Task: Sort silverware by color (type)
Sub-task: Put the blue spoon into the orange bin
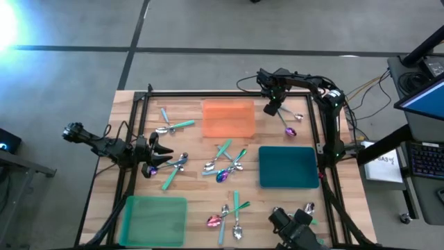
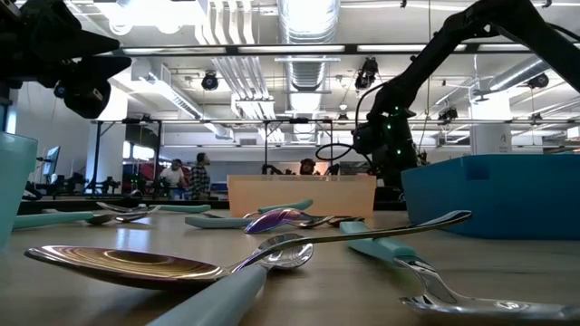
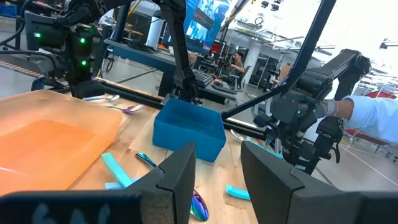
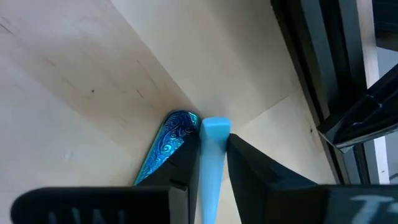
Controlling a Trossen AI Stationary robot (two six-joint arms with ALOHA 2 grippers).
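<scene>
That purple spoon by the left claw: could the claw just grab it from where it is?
No. The left claw hangs well above the purple spoon and points sideways, its fingers apart, and nothing lies between them; it would first have to come down and turn, and a silver spoon close by might get nudged.

Wooden table (image 1: 194,149) carried three flat trays: orange tray (image 1: 227,118) at the far middle, teal tray (image 1: 288,167) at right, green tray (image 1: 155,219) at near left. Silverware (image 1: 225,167) lay scattered on the bare wood between the trays, in clusters, with a few pieces just beside the orange tray.
</scene>
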